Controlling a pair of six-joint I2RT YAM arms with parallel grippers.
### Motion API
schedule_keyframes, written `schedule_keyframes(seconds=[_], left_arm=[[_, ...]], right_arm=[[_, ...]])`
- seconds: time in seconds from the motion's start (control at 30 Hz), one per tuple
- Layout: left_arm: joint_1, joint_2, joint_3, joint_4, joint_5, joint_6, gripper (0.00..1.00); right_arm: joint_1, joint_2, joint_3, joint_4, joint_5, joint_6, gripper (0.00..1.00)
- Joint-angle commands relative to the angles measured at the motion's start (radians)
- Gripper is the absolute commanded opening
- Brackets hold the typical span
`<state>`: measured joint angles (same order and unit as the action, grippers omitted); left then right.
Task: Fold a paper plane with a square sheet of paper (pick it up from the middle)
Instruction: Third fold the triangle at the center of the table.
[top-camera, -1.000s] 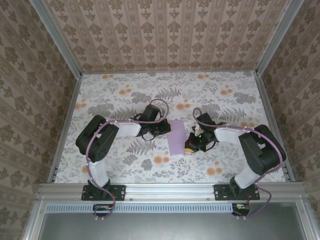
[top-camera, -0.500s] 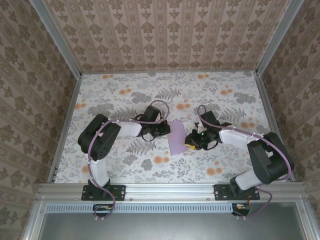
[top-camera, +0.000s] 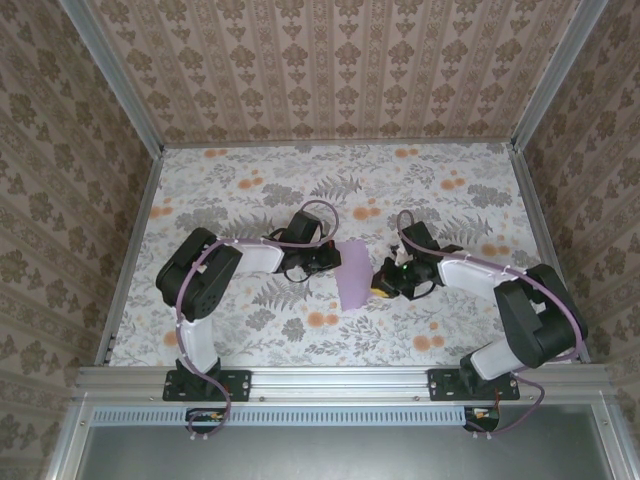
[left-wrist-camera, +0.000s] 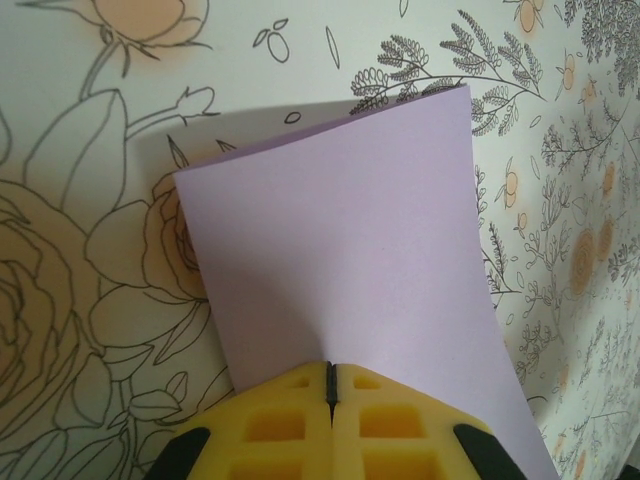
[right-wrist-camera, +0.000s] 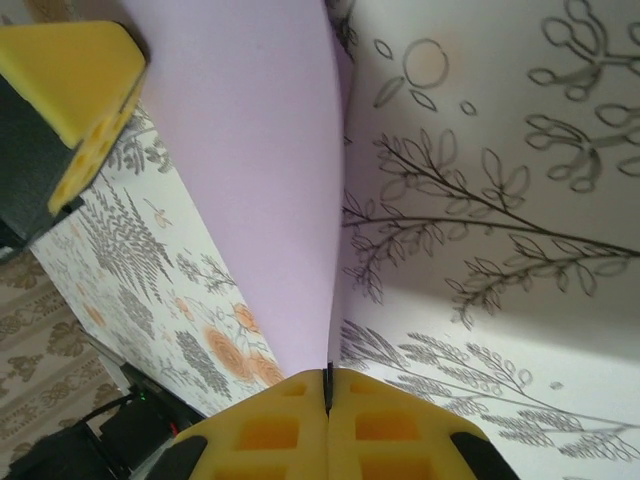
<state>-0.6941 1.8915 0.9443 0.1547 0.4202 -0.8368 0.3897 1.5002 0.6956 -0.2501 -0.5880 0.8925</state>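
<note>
Currently: square sheet of paper (top-camera: 352, 275), lilac, folded, bowed above centre of desk (top-camera: 250, 180). Left jaws and right jaws each pinching opposite edges. Risk: uneven pull tears sheet or skews crease.

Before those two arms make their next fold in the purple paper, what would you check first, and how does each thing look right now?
1. Left gripper shut on the square sheet of paper: ok.
2. Right gripper shut on the sheet's other side: ok.
3. Grippers apart, paper between them: ok.
4. Sheet lying flat on the tablecloth: not ok, it bows upward.
5. Paper layers lined up at the far edge: cannot tell.
</note>
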Motion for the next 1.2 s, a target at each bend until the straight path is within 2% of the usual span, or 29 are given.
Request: schedule_keyframes(seconds=[0.0,0.57,0.73,0.9,1.17], left_arm=[[-0.004,0.045,0.005,-0.053,-0.014,0.026,0.0],[-0.004,0.03,0.054,-0.093,0.003,0.053,0.0],[-0.002,-0.015,0.043,-0.099,-0.001,0.051,0.0],[-0.002,-0.05,0.016,-0.109,-0.021,0.044,0.05],[-0.012,0.007,0.042,-0.093,0.002,0.046,0.03]], right_arm=[[-0.002,0.041,0.042,0.048,-0.034,0.044,0.04],[0.024,0.222,0.173,0.086,-0.055,0.034,0.03],[0.029,0.246,0.203,0.051,-0.059,-0.001,0.03],[0.029,0.257,0.237,-0.027,-0.047,-0.058,0.03],[0.029,0.285,0.293,-0.13,-0.036,-0.193,0.03]])
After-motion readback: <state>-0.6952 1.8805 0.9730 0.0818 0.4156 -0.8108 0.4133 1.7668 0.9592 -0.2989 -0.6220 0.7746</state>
